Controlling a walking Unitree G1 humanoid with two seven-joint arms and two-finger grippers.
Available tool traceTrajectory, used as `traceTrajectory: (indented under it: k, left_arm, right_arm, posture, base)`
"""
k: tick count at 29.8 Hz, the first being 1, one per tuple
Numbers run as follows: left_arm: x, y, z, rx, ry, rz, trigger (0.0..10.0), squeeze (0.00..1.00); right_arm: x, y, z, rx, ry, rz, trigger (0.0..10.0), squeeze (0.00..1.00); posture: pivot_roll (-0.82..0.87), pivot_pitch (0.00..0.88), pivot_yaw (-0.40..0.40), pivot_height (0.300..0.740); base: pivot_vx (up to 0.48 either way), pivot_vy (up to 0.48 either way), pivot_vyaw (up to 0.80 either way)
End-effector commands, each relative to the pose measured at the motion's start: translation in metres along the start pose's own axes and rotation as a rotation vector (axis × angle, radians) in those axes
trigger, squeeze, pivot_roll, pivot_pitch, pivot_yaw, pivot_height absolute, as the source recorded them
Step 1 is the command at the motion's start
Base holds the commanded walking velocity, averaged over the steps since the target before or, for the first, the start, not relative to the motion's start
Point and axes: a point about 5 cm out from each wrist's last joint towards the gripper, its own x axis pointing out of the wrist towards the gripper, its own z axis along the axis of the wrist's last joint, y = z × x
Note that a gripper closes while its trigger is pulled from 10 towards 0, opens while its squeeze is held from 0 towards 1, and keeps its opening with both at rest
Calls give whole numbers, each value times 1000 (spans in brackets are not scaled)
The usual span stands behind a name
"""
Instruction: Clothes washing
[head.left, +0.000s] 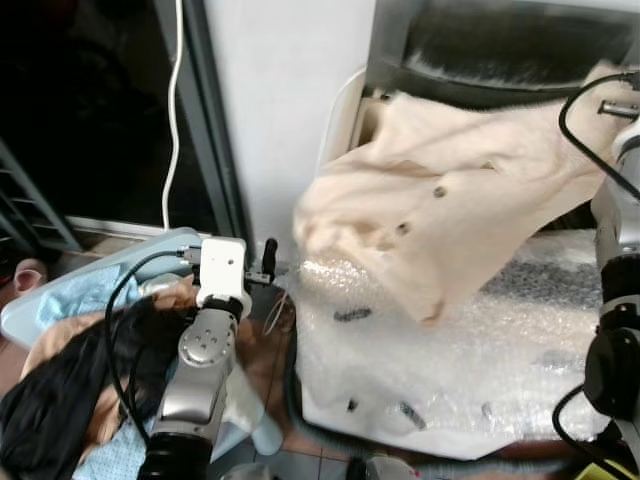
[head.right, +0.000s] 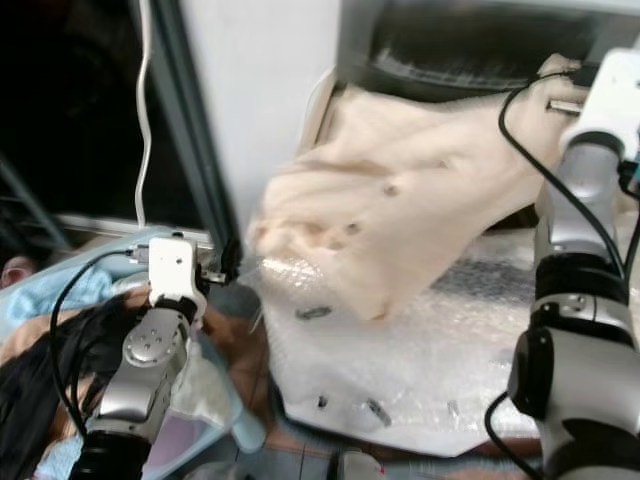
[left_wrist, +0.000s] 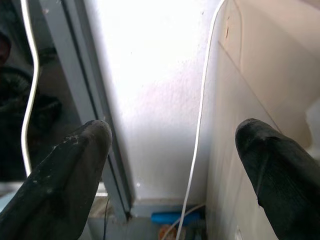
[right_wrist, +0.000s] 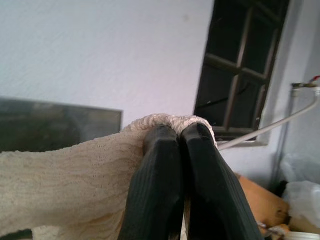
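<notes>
Right wrist view shows the right gripper (right_wrist: 179, 132) pinching a fold of the cream cardigan (head.left: 450, 200), its fingers pressed together on the knit. Seen from the head, the cardigan hangs across the upper right of the frame, draped toward the dark washer opening (head.left: 520, 50). At lower left, the left gripper (left_wrist: 175, 165) is spread and holds nothing, above the laundry basket (head.left: 60, 300). Loading appears under way; the next move likely calls for pushing the garment fully inside before releasing it.
</notes>
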Motion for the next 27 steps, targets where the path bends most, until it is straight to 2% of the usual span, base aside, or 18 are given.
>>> traceTrajectory:
  k: [1, 4, 5, 6, 7, 8, 9, 10, 11, 12, 14, 16, 19, 21, 22, 23, 24, 27]
  left_arm:
    - [-1, 5, -2, 2, 11, 23, 10000, 0]
    - [-1, 5, -2, 2, 14, 25, 10000, 0]
    - [0, 5, -2, 2, 14, 25, 10000, 0]
    - [0, 5, -2, 3, 16, 27, 10000, 0]
    - [0, 5, -2, 3, 16, 27, 10000, 0]
    - [0, 5, -3, 4, 20, 30, 10000, 0]
    - [0, 5, -3, 4, 21, 31, 10000, 0]
    - [0, 5, -3, 4, 21, 31, 10000, 0]
    - [0, 5, -3, 4, 22, 32, 10000, 0]
    - [0, 5, -3, 5, 23, 34, 10000, 0]
    - [0, 6, -3, 6, 25, 37, 10000, 0]
    - [0, 6, -3, 7, 28, 41, 10000, 0]
    - [0, 6, -4, 7, 30, 43, 10000, 0]
    - [0, 6, -4, 8, 31, 44, 10000, 0]
    - [0, 6, -4, 9, 31, 45, 10000, 0]
    - [0, 6, -4, 9, 31, 45, 10000, 0]
    - [0, 6, -4, 9, 32, 46, 10000, 0]
    - [0, 6, -4, 10, 32, 47, 10000, 0]
  right_arm:
    - [-5, 7, -9, 7, 31, 39, 10000, 0]
    - [-11, 20, -14, 15, 55, 113, 10000, 0]
    - [-15, 27, -19, 24, 78, 157, 10000, 0]
    - [-23, 42, -28, 49, 133, 254, 10000, 0]
    - [-23, 42, -28, 49, 133, 254, 10000, 0]
    - [-35, 55, -38, 75, 187, 345, 10000, 314]
    - [-38, 58, -41, 91, 200, 369, 10000, 314]
    - [-41, 61, -42, 102, 211, 389, 10000, 918]
    - [-45, 65, -46, 83, 229, 422, 10000, 918]
    - [-50, 69, -50, 100, 255, 467, 10000, 1000]
    - [-60, 77, -56, 104, 298, 551, 10000, 1000]
    - [-75, 86, -71, 25, 384, 674, 10000, 1000]
    - [-81, 87, -78, -2, 411, 715, 10000, 1000]
    - [-81, 87, -76, -19, 386, 729, 10000, 1000]
    - [-75, 86, -59, 30, 268, 694, 10000, 1000]
    - [-75, 86, -59, 30, 268, 694, 10000, 1000]
    - [-71, 88, -36, 91, 118, 684, 10000, 1000]
    - [-75, 93, -6, 204, -40, 744, 10000, 1000]
  posture:
    - [-40, 0, 9, 740]
    - [-39, 0, 10, 740]
    - [-40, 0, 10, 740]
    - [-40, 0, 10, 740]
    - [-40, 0, 10, 740]
    - [-40, 0, 10, 740]
    - [-40, 0, 10, 740]
    - [-39, 0, 9, 740]
    - [-39, 0, 9, 740]
    - [-39, 0, 9, 740]
    - [-39, 0, 8, 740]
    - [-39, 0, 8, 740]
    - [-40, 0, 6, 740]
    - [-39, 0, 4, 740]
    - [-38, 0, 3, 740]
    - [-38, 0, 3, 740]
    - [-39, 0, 3, 740]
    - [-41, 0, 3, 740]
  base:
    - [0, 0, 0]
    - [0, 0, 0]
    - [0, 0, 0]
    - [0, 0, 0]
    - [0, 0, 0]
    - [0, 0, 0]
    - [0, 0, 0]
    - [0, 0, 0]
    - [0, 0, 0]
    - [0, 0, 0]
    - [0, 0, 0]
    - [0, 0, 0]
    - [0, 0, 0]
    - [0, 0, 0]
    - [0, 0, 0]
    - [0, 0, 0]
    - [0, 0, 0]
    - [0, 0, 0]
